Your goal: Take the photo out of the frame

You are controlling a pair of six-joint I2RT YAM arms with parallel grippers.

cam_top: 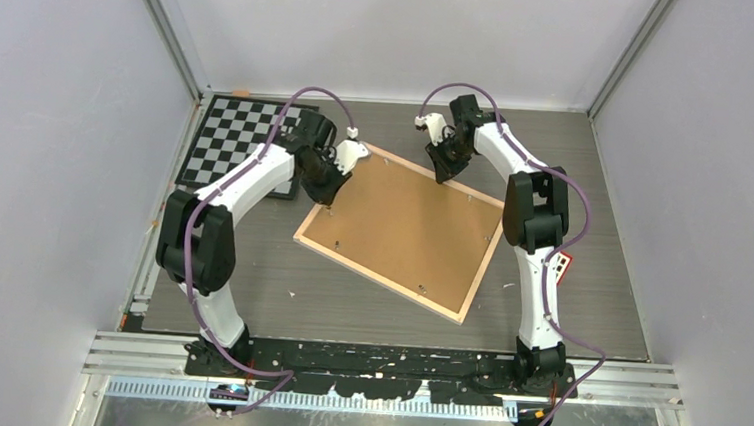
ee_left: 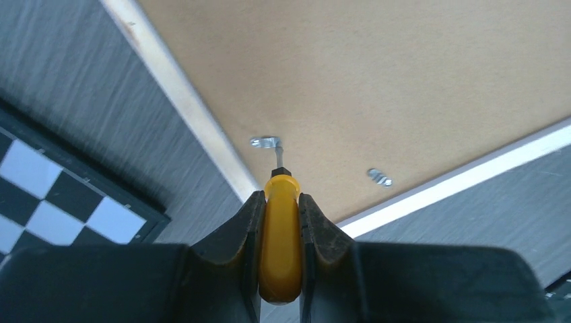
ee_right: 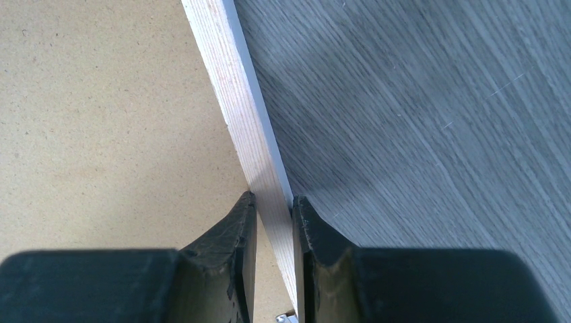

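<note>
The frame lies face down on the table, its brown fibreboard back and pale wood rim up. The photo is hidden under the panel. My left gripper is over the frame's left edge. In the left wrist view it is shut on a yellow-handled screwdriver, whose tip touches a metal clip on the panel. My right gripper is at the frame's far edge. In the right wrist view it is shut on the wood rim.
A black-and-white checkerboard lies at the back left, beside the frame's corner, and shows in the left wrist view. A second metal clip sits near the frame's edge. Grey walls close in on both sides and the back.
</note>
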